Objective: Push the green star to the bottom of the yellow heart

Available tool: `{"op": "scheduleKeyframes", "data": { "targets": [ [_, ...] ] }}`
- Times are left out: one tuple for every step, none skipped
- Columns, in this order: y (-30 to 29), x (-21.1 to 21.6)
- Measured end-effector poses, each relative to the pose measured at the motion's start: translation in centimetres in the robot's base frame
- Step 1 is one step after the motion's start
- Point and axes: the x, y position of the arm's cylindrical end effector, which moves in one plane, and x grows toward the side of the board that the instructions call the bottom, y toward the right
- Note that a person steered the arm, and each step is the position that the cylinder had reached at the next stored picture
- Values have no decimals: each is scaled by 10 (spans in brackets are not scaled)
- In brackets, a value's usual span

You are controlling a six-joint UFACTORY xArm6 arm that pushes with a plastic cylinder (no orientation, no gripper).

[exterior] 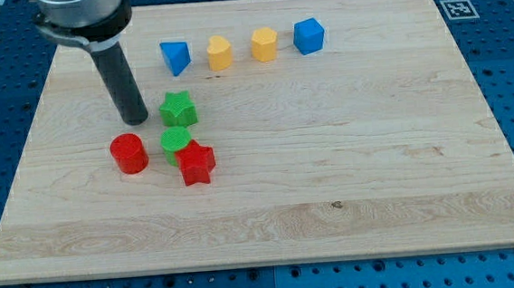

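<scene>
The green star (178, 109) lies on the wooden board (349, 156), left of centre. The yellow heart (220, 52) lies above it and a little to the right, in the row near the view's top. My tip (136, 122) rests on the board just left of the green star, with a small gap between them. The rod rises from the tip toward the view's top left.
A blue triangle (175, 57) lies left of the heart. A yellow hexagon (265, 44) and a blue cube (308, 35) lie to its right. Below the green star sit a green cylinder (175, 141), a red star (197, 163) touching it, and a red cylinder (130, 153).
</scene>
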Motion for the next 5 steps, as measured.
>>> {"op": "scheduleKeyframes", "data": {
  "targets": [
    [15,-3],
    [20,-3],
    [20,-2],
    [24,2],
    [29,4]
  ]
}}
